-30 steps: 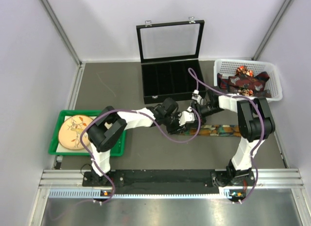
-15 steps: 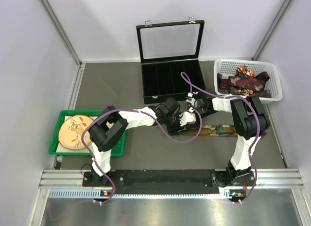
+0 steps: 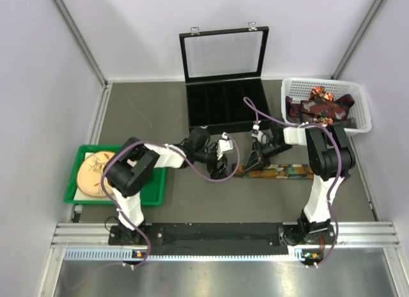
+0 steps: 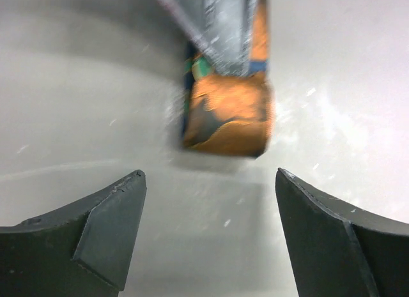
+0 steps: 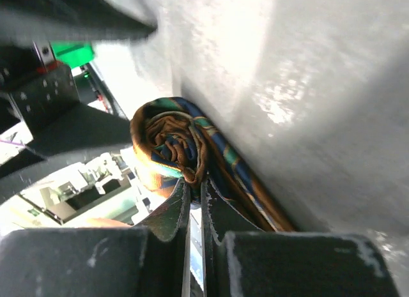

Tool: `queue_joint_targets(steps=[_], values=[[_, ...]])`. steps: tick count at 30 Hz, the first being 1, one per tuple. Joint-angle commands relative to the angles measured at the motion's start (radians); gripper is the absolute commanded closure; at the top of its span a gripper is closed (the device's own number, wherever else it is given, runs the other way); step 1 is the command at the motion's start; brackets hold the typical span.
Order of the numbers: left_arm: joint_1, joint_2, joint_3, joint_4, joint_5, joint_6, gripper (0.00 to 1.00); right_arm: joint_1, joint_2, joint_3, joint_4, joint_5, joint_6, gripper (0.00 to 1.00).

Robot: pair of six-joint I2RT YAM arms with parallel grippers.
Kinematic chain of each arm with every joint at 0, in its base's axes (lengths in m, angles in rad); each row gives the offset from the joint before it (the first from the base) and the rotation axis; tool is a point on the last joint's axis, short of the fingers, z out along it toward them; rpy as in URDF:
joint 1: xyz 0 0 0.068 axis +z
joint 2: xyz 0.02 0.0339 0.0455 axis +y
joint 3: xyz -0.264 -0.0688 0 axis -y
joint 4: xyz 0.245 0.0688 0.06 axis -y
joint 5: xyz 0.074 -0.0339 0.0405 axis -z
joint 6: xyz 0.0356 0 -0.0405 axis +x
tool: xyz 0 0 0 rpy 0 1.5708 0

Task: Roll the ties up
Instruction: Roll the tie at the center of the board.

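One tie [image 3: 281, 171] lies flat on the table in front of the black case, and its left end is wound into a small roll [image 5: 167, 144]. My right gripper [image 5: 195, 181] is shut on the roll's core, pinching a fold of fabric between its tips [image 3: 254, 161]. In the left wrist view the orange and blue roll [image 4: 227, 115] sits just beyond my left gripper [image 4: 208, 182], which is open with nothing but bare table between its fingers [image 4: 115, 214]. It hovers left of the roll [image 3: 222, 166]. More ties [image 3: 319, 105] are piled in the white basket.
The black case [image 3: 223, 105], lid up, stands behind the grippers, its dividers forming several slots. The white basket [image 3: 361, 108] is at the back right. A green tray [image 3: 156, 185] with a round patterned plate [image 3: 96, 172] sits at the left.
My left gripper opened, let go of the roll and drew back to the left. My right gripper moved down and closed on the rolled end.
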Motion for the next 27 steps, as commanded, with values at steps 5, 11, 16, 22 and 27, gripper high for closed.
queue_joint_targets(steps=[5,11,16,22,27], values=[[-0.068,0.119,-0.060,0.508,0.103,-0.193,0.16,-0.004,0.041,-0.012,0.004,0.224,-0.058,1.00],[-0.091,0.213,-0.008,0.582,0.062,-0.239,0.30,-0.004,0.045,-0.013,0.002,0.200,-0.072,1.00],[-0.105,0.148,0.029,0.251,-0.042,-0.022,0.56,-0.007,0.010,0.031,-0.070,0.139,-0.115,1.00],[-0.125,0.077,0.063,-0.168,-0.211,0.126,0.68,-0.045,-0.051,0.100,-0.189,0.099,-0.185,0.75],[-0.145,0.074,0.110,-0.311,-0.309,0.117,0.71,-0.050,-0.097,0.094,-0.211,-0.004,-0.190,0.65]])
